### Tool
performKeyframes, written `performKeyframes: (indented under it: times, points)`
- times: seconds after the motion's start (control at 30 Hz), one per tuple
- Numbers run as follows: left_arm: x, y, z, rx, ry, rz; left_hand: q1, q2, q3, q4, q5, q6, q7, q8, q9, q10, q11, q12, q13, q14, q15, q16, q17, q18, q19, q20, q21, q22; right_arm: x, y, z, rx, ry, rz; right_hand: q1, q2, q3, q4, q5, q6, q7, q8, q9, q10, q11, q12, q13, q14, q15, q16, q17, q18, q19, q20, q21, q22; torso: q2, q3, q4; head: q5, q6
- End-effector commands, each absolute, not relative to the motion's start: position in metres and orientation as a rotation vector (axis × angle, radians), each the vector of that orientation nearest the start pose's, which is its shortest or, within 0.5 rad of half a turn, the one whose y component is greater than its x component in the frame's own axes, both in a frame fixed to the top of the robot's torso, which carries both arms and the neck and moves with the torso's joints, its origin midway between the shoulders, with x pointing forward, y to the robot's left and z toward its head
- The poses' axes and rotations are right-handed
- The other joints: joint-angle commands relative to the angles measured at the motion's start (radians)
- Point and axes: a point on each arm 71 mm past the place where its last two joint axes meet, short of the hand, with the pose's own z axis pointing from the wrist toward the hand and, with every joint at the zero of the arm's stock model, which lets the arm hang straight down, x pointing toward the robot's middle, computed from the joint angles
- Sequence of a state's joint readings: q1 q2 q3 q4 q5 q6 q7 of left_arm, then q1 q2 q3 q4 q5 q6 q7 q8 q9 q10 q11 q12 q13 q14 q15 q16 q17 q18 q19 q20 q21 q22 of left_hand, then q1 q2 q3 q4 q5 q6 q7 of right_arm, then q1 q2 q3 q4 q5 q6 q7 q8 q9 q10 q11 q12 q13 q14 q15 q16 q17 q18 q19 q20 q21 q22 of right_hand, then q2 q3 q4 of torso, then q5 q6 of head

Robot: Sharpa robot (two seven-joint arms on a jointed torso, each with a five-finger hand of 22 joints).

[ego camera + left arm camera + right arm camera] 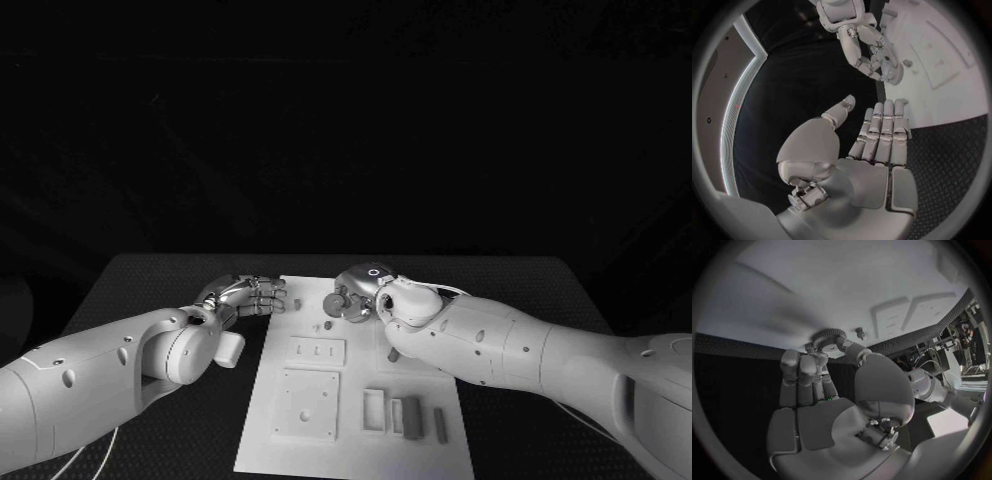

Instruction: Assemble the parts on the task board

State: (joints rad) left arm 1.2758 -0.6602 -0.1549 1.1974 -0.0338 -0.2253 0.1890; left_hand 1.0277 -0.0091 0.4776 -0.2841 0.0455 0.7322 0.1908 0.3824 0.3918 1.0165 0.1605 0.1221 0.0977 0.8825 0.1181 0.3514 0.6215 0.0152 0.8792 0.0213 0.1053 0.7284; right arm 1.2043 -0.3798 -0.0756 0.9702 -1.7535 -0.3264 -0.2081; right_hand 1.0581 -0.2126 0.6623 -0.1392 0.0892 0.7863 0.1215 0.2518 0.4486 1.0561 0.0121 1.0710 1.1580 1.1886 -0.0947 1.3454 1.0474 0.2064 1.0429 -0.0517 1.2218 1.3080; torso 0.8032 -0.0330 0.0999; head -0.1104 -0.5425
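Right robot hand (356, 296) pinches a small toothed gear (829, 336) above the far end of the white task board (433, 452). Left robot hand (245, 295) rests spread and empty at the board's far left edge. Lower the gear squarely over the small peg (859, 332); the smooth, rigid board lies on the textured bench (159, 280).

The head camera looks forward and slantwise down onto the task board (353, 400), which reaches from centre toward 6 o'clock. Each wrist camera sits close behind its own palm, facing along the fingers. All three views share the board's far end.
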Motion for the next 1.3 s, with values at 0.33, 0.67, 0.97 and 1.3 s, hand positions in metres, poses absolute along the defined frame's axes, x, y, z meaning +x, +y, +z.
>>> performKeyframes:
  times: [0.33,0.67,0.97,1.3]
  points:
    - [0.544,0.209,-0.208,-1.122,1.648,-1.323,0.003,0.006,-0.003,0.002,0.004,0.000,0.004,-0.007,-0.001,0.001,0.002,-0.006,-0.001,0.006,0.003,-0.008,0.002,0.001,0.010,0.000,-0.007,-0.001,0.564,-0.132,-0.228,-0.299,1.663,0.319,-0.017,0.007,-0.011,0.006,0.005,0.034,0.007,0.019,0.011,0.000,0.005,0.005,-0.001,-0.006,0.006,0.004,0.003,0.055,-0.001,0.004,-0.003,0.014,0.000,0.0004,-0.0005,0.000,-0.001]
    - [0.544,0.210,-0.208,-1.123,1.647,-1.321,0.003,0.007,-0.003,0.002,0.004,-0.001,0.005,-0.008,-0.001,0.000,0.002,-0.007,-0.002,0.006,0.003,-0.008,0.003,0.001,0.010,0.000,-0.008,-0.001,0.562,-0.134,-0.221,-0.269,1.566,0.392,-0.015,0.004,-0.010,0.004,0.005,0.037,0.009,0.022,0.011,0.002,0.007,0.008,-0.001,-0.004,0.008,0.006,0.003,0.055,0.001,0.003,-0.001,0.014,0.000,0.0005,-0.0011,0.000,0.000]
    - [0.544,0.213,-0.208,-1.124,1.642,-1.317,0.004,0.006,-0.003,0.001,0.004,-0.001,0.004,-0.008,-0.001,0.001,0.002,-0.007,-0.002,0.006,0.003,-0.009,0.003,0.001,0.010,0.000,-0.008,0.000,0.559,-0.141,-0.205,-0.208,1.431,0.555,-0.012,-0.004,-0.011,0.000,0.004,0.032,0.009,0.020,0.010,0.004,0.007,0.010,-0.002,-0.002,0.009,0.008,0.003,0.055,0.003,0.002,0.000,0.014,0.000,0.0006,-0.0010,-0.002,0.005]
    - [0.545,0.219,-0.208,-1.127,1.633,-1.310,0.005,0.006,-0.003,0.000,0.004,0.003,0.001,-0.006,0.000,0.005,0.001,-0.006,-0.001,0.007,0.003,-0.010,0.005,0.001,0.011,0.000,-0.009,0.000,0.553,-0.167,-0.172,-0.108,1.431,0.691,-0.007,0.002,-0.011,-0.011,0.004,0.051,0.025,0.031,0.012,0.002,0.021,0.013,-0.003,-0.003,0.021,0.008,0.002,0.055,0.001,0.001,0.000,0.015,-0.001,0.0016,-0.0048,-0.005,0.009]
